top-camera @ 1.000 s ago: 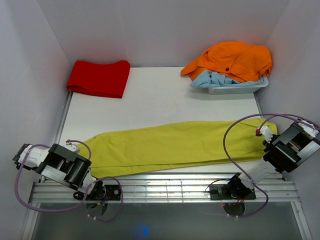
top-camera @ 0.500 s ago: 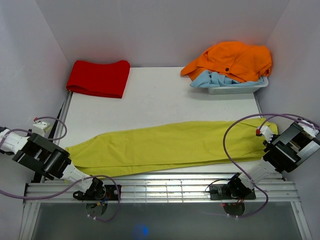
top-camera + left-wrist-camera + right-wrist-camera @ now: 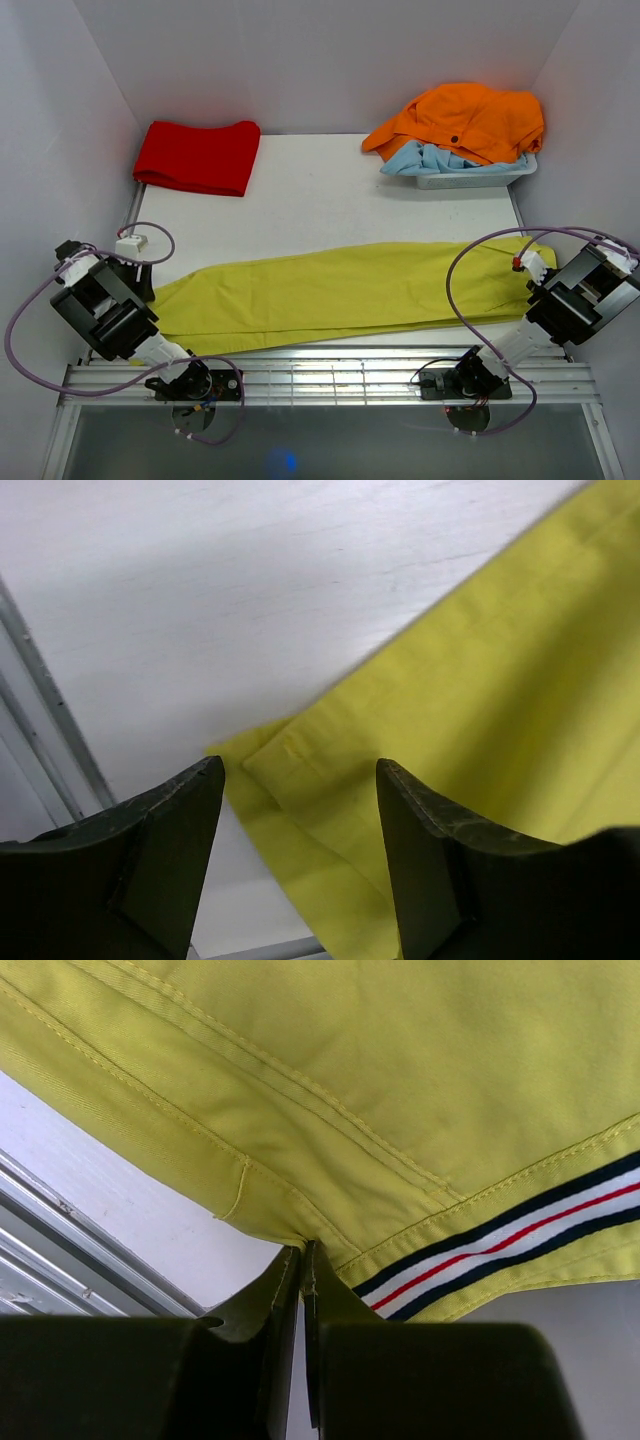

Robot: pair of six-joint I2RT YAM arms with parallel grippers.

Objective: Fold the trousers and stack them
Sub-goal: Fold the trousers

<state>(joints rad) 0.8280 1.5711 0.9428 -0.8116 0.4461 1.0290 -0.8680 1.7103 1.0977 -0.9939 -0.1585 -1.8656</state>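
The yellow-green trousers [image 3: 340, 290] lie stretched left to right along the table's front. My left gripper [image 3: 300, 770] is open, hovering over the leg end [image 3: 290, 770] at the left, with cloth below the gap and nothing pinched. In the top view the left gripper [image 3: 143, 283] sits at the trousers' left tip. My right gripper [image 3: 303, 1250] is shut on the waistband's edge, next to the striped lining [image 3: 500, 1230]. Seen from above, the right gripper [image 3: 533, 268] is at the trousers' right end.
A folded red cloth [image 3: 198, 156] lies at the back left. A white basket [image 3: 470, 178] at the back right holds an orange garment [image 3: 470, 120] and a light blue one. A metal rail [image 3: 330, 375] runs along the near edge; white walls close in on both sides.
The left arm swung out to the left, dragging the leg end that way, then moved back toward the table with its jaws wider. The right arm has not moved.
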